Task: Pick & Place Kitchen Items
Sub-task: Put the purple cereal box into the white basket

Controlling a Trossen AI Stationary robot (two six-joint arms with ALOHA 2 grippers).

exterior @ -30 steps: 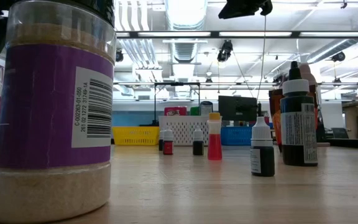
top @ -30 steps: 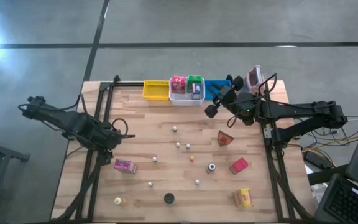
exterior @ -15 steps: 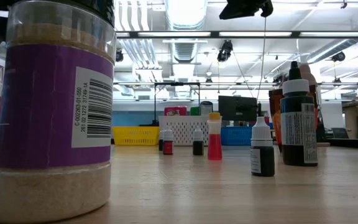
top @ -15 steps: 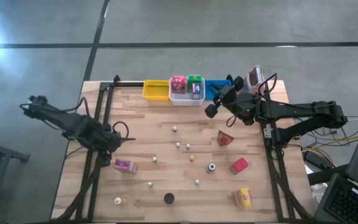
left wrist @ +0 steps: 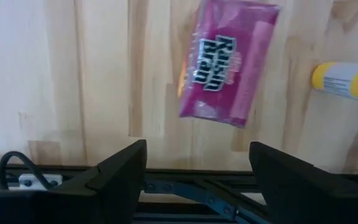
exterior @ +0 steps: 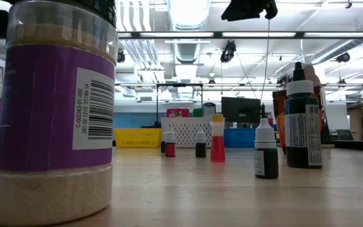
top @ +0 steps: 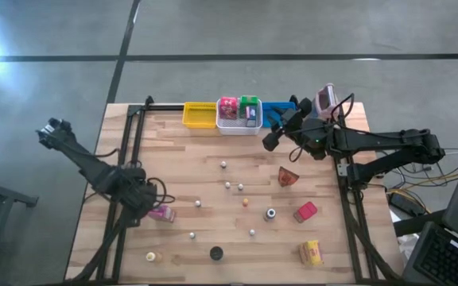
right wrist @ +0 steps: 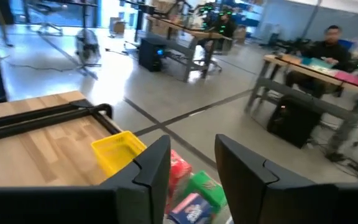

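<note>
Our left hand (left wrist: pixel 197 171) hangs w/ fingers apart over the flat magenta foil-look packet (left wrist: pixel 227 61), which lies on the wooden tabletop (top: pixel 213 191) near its left edge, beside a small yellow-capped bottle (left wrist: pixel 345 80). We judge the packet light, soft and crinkly, prob. slippery; best pinched across its short width at mid-body, pressing down so it doesn't skate. Our right hand (right wrist: pixel 191 163) hovers above the blue bin at the far edge, fingers part-way apart, nothing seen between them. Count from the high view: 3 bins (yellow, white, blue); approx. 4 packets loose on the tabletop, namely magenta, brown-red, red, yellow; a scatter of small pale and dark pieces, roughly ten, too small to tally exactly.
</note>
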